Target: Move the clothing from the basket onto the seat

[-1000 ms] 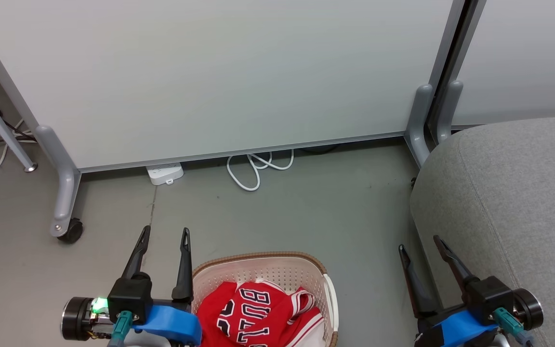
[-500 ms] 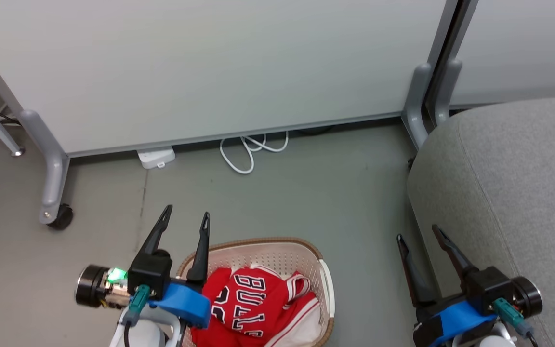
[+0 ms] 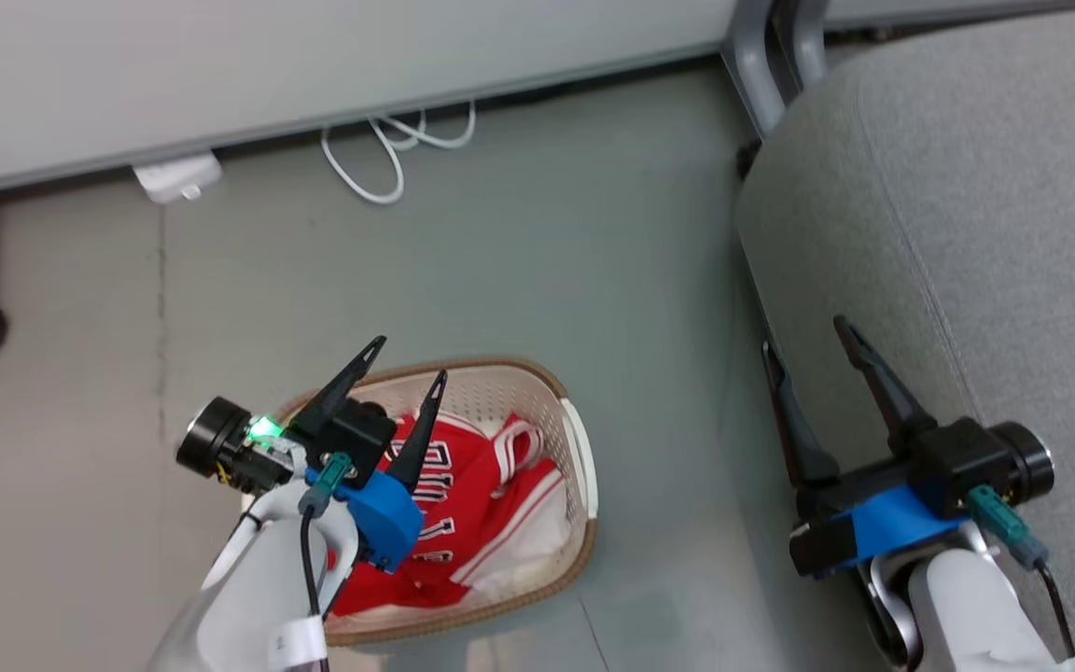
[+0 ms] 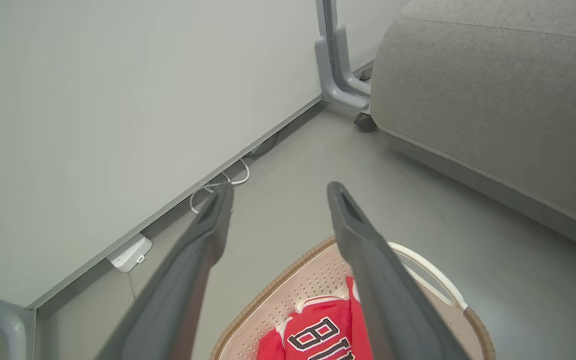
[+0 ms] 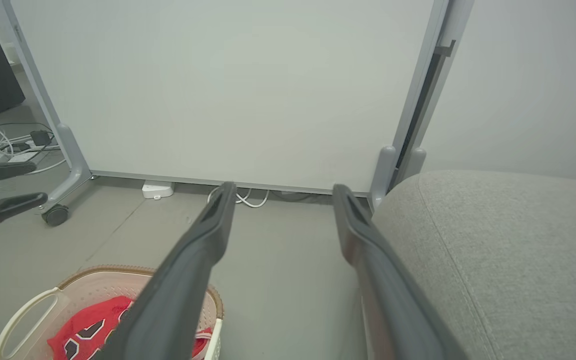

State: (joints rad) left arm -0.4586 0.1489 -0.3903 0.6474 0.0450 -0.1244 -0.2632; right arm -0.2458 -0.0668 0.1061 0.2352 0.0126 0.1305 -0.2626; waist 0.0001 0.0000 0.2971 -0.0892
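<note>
Hovering with jaws apart over the left side of the basket [image 3: 537, 373], the left gripper [image 3: 412, 357] could hook the rim instead of the clothing [image 3: 472, 495] heaped inside, while the right gripper [image 3: 802, 334], also spread, hangs empty beside the seat [image 3: 967, 187].

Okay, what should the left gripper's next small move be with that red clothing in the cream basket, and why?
Probably dip the open left gripper into the cream perforated plastic basket onto the red jersey with black-and-white lettering. It hangs over the rim, jaws apart, holding nothing, and the jersey lies in the basket, not on the light grey fabric seat.
</note>
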